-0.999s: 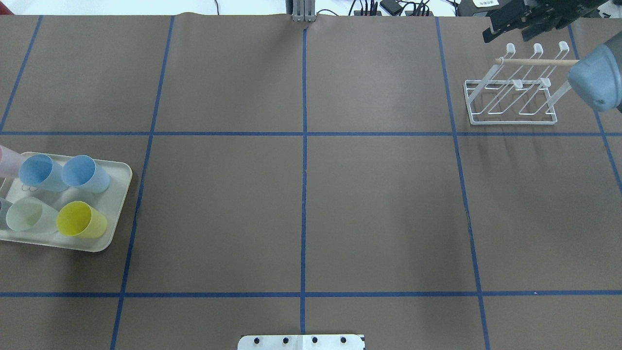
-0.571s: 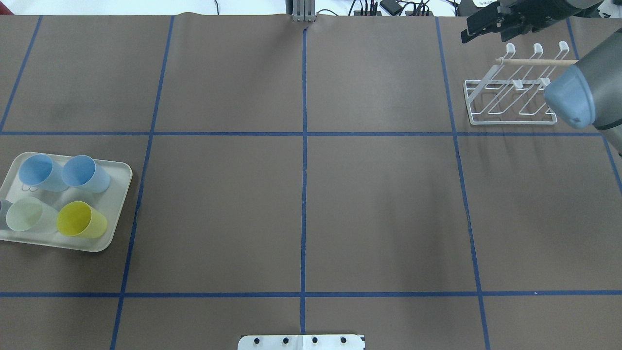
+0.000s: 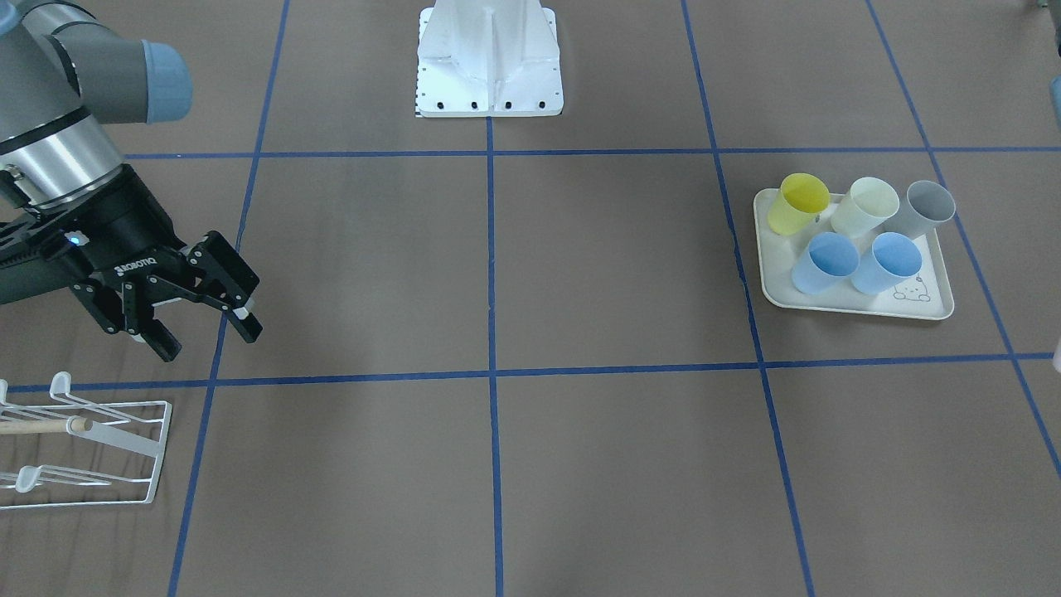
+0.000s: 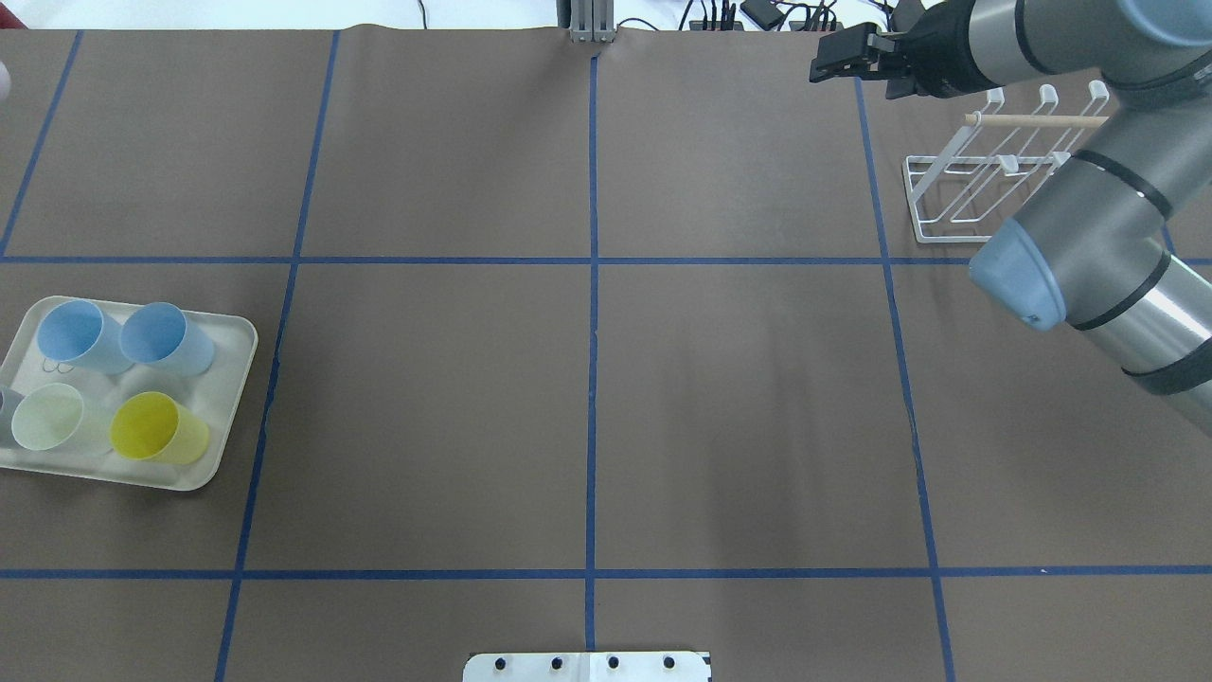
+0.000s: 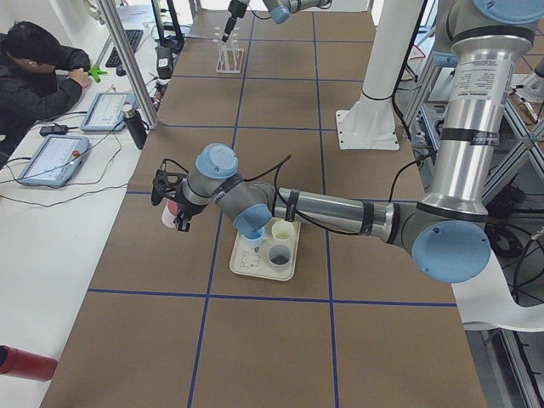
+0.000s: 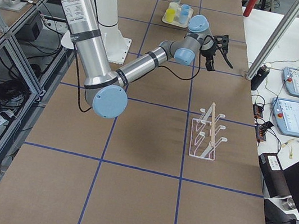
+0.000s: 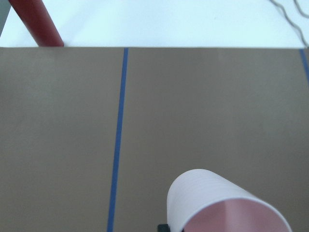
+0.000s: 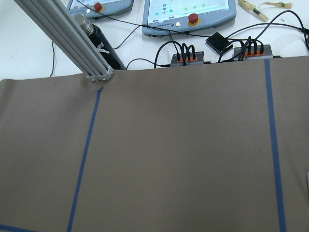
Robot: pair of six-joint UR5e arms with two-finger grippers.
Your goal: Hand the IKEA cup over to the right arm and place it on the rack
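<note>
Cups (image 4: 159,426) sit on the tray (image 4: 225,398) at the robot's left; the rack (image 4: 975,180) stands far right, the right gripper (image 3: 211,342) seemingly just beside it.

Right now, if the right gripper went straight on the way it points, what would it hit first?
Probably just the bare brown table cover: the right gripper, open, tilts down toward it, and its wrist view shows nothing standing in between.

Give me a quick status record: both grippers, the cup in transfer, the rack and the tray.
left gripper: shut on pink cup, held above the table, clear of the tray
right gripper: jaws open, empty, above the table near the rack
rack: no cup on its prongs
tray: holds two blue cups, yellow cup, pale cup, grey cup, all standing
handover: not yet done; grippers far apart
</note>
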